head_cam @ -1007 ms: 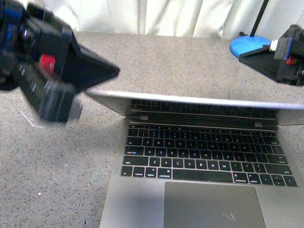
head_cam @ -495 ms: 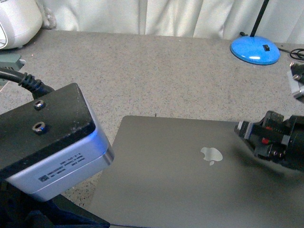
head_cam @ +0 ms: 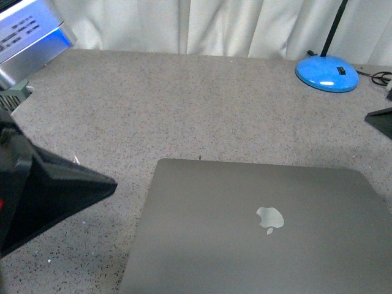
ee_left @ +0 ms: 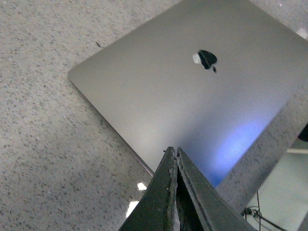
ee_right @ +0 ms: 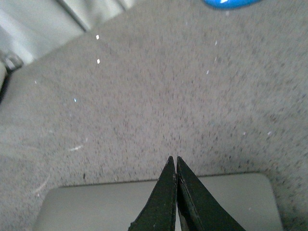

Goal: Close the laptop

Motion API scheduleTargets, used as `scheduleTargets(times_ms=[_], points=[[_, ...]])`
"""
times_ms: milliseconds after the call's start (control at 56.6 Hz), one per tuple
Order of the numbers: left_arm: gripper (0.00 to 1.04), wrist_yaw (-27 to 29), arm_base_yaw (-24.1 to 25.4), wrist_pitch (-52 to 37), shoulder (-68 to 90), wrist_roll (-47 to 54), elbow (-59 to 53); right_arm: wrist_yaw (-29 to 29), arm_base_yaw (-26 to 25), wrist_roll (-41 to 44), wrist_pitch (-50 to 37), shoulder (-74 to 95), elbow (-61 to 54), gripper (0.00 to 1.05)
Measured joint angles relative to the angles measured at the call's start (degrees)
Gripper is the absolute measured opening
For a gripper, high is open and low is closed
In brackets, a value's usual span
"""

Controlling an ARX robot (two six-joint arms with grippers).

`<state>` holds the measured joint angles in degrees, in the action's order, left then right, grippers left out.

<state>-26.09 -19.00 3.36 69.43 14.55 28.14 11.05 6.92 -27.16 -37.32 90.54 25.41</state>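
Observation:
The laptop (head_cam: 257, 226) lies shut and flat on the speckled grey table, its grey lid up with the apple logo (head_cam: 269, 218) showing. My left gripper (head_cam: 113, 182) is shut and empty, its black tip to the left of the lid. In the left wrist view the shut gripper (ee_left: 173, 150) hangs over the lid's near edge, above the laptop (ee_left: 192, 96). My right gripper (head_cam: 369, 116) is shut and empty at the right edge, clear of the lid. In the right wrist view its tip (ee_right: 173, 158) hovers above the laptop's (ee_right: 96, 207) edge.
A blue lamp base (head_cam: 326, 72) with a black stem stands at the back right. A silver-grey camera housing (head_cam: 30, 37) on my left arm fills the upper left corner. White curtains (head_cam: 184, 24) hang behind the speckled table (head_cam: 184, 104).
The lid has gone from open to shut. Both arms have pulled off it: the left one back to the left, the right one out past the right edge.

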Motion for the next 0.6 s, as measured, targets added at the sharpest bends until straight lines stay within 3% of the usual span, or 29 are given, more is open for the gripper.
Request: scheduleTargets(times_ms=[88,212,389,601], points=[[0.04,-0.39,-0.02,3.08,-2.58,1.29,-1.55,-1.38,0.66,-0.02,-1.22,-0.96,-2.01,0.01],[0.04,4.90,1.51,-2.29,-4.02,0.42,-4.26,-6.34,2.69,0.55,-3.65,-0.81,-6.08,0.01],[0.04,16.52,13.20,-16.63,-6.01,-11.37,-2.73,-17.75,2.67,11.69,-4.52,-12.15,-8.35,0.01],[0.04,22.01,20.65,-23.26,-10.97,-14.93,-8.90,-22.97,3.26,18.71,-3.17,-25.27,-13.07,0.01]])
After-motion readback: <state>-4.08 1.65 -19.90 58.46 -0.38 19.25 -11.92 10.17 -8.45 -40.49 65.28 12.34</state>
